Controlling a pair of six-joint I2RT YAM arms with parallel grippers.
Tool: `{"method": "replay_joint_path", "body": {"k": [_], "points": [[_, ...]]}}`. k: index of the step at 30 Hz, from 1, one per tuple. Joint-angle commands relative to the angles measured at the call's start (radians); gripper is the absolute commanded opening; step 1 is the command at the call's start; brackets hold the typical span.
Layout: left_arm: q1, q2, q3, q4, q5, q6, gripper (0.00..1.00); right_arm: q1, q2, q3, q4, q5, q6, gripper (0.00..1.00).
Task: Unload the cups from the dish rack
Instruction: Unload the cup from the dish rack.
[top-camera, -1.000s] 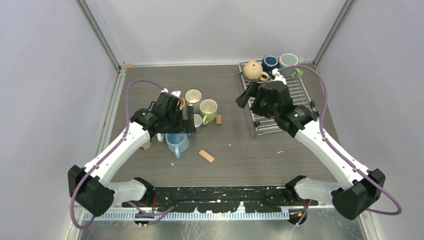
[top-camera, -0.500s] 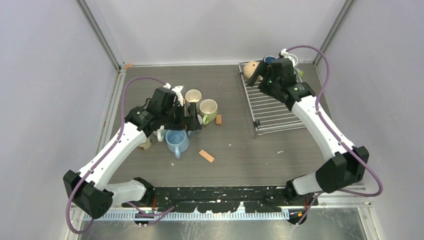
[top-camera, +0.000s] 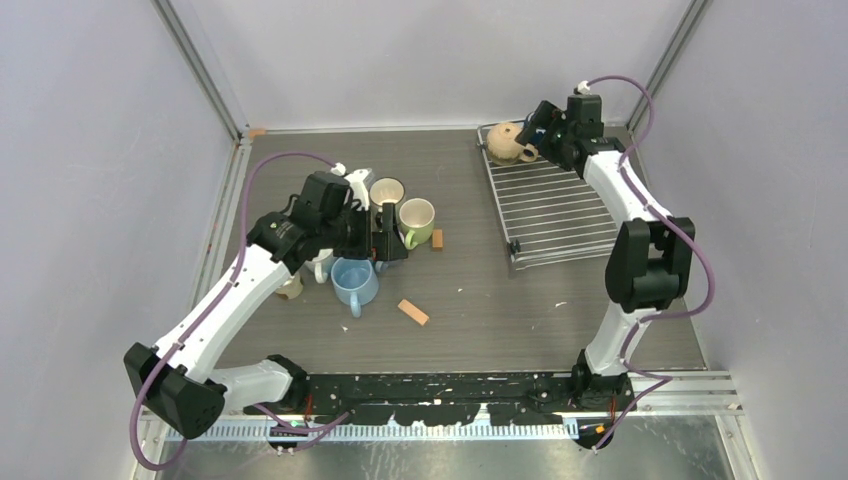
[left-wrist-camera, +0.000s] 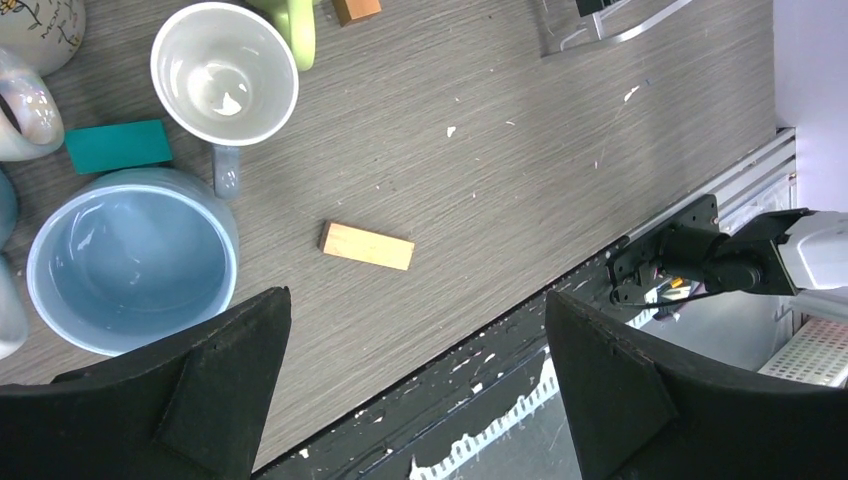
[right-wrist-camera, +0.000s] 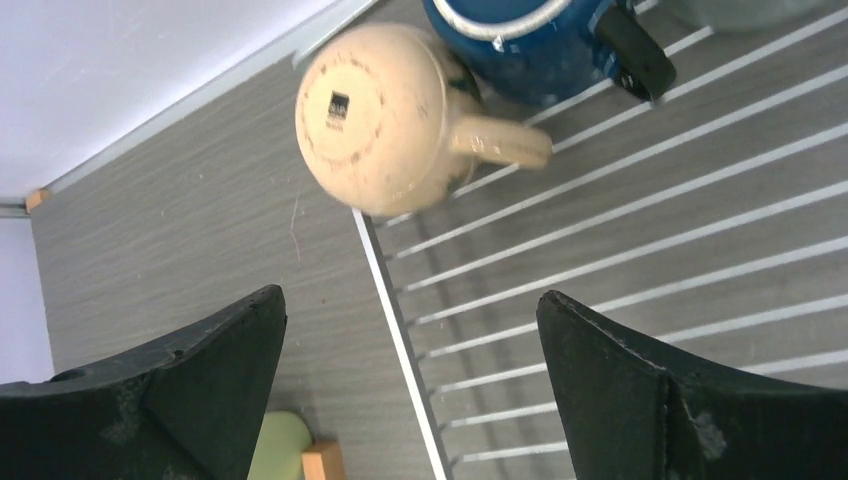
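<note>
Your right gripper (right-wrist-camera: 410, 400) gapes wide over the tan cup (right-wrist-camera: 385, 115) in the dish rack (right-wrist-camera: 383, 300); left gripper (left-wrist-camera: 415, 390) likewise, apparently empty.

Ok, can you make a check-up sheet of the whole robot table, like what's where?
Surface: grey wood-grain table, a few white flecks.
Job's things: silver wire dish rack holds a tan mug, base showing, and a navy mug at its far end. Light blue mug, white mug and lime green mug stand on the table, among others.
Clutter: long orange wooden block, small orange block, teal block.
Grippers: left arm's fingers wide open over the table mugs; right arm's fingers wide open above the tan mug; both empty.
Cables: purple cables loop along both arms; no snag seen.
Surroundings: pale walls, metal corner posts.
</note>
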Motion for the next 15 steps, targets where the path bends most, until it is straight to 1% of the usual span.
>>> {"method": "replay_joint_path", "body": {"k": [1,4,8,15], "points": [[0.000,-0.030,0.038,0.017,0.031,0.025,1.00,-0.010,0.066,0.096,0.151,-0.074,-0.072,1.00],[0.000,-0.037,0.041,0.005,0.033,0.028,1.00,-0.018,0.113,0.112,0.203,-0.084,-0.097,1.00],[0.000,-0.041,0.046,-0.012,0.024,0.040,1.00,-0.040,0.185,0.161,0.214,-0.099,-0.104,1.00],[0.000,-0.032,0.060,-0.021,0.027,0.045,1.00,-0.051,0.250,0.200,0.217,-0.119,-0.110,1.00]]}}
